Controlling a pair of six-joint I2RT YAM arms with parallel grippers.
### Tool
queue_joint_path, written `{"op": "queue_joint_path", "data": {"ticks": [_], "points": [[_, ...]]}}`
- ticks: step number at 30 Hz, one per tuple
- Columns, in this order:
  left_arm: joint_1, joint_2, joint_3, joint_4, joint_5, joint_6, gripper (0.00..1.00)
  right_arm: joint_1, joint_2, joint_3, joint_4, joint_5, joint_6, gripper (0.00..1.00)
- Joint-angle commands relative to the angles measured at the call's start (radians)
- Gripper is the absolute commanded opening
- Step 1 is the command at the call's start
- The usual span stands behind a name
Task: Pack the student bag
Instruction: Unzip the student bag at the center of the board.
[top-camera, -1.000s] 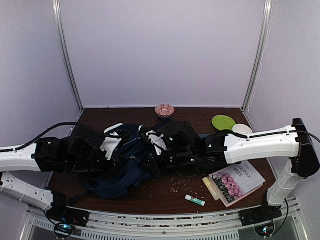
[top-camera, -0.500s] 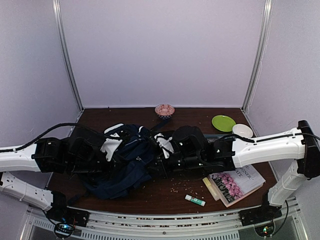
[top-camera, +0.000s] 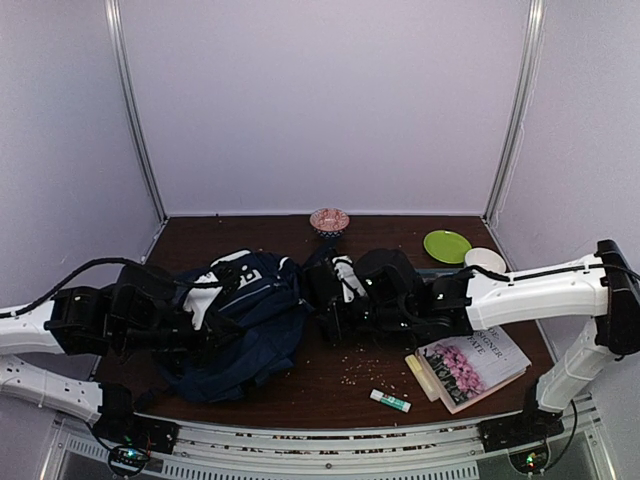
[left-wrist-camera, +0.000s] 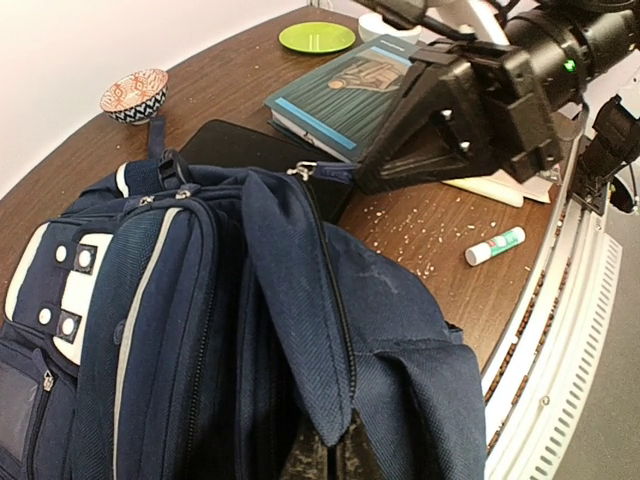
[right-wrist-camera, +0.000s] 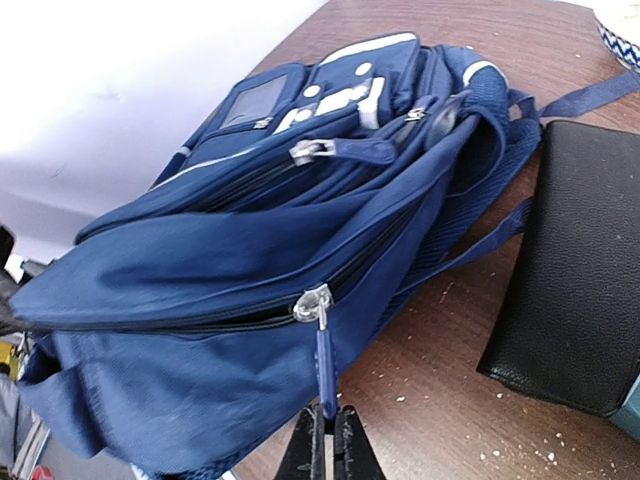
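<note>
Large navy-blue fabric backpack (top-camera: 245, 320), soft, floppy, likely light: right tool (right-wrist-camera: 325, 428) pinched shut on its blue zip pull (right-wrist-camera: 322, 365), left tool (left-wrist-camera: 322, 455) clamped on its flap edge.

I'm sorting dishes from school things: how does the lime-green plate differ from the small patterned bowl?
The flat lime-green plate is one plain colour; the small patterned bowl has red-and-white markings inside and a dark zigzag outside. The plate is shallow and wider, the bowl deep and narrower. The plate lies far right, the bowl mid-back. Both are round and upright on the brown wooden table.
</note>
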Motion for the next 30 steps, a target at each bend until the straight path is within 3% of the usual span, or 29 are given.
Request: {"op": "queue_joint_path", "data": {"ticks": [1,16,22,28,30], "points": [[0.005,-0.078,0.007,0.07,0.013,-0.003,0.0,-0.039,0.062,0.043,-0.072,0.139,0.047,0.0],[0.005,-0.257,-0.038,-0.117,-0.067,-0.101,0.0,-0.07,0.212,0.127,-0.011,0.156,0.094,0.0],[0.005,-0.22,-0.038,-0.107,-0.083,-0.119,0.0,-0.062,0.169,0.078,0.068,0.086,0.083,0.0],[0.005,-0.178,-0.049,-0.048,-0.069,-0.109,0.0,-0.059,0.154,0.059,0.039,0.072,0.085,0.01],[0.005,-0.169,-0.049,-0.036,-0.069,-0.108,0.0,-0.06,0.131,0.042,0.03,0.072,0.093,0.23]]}}
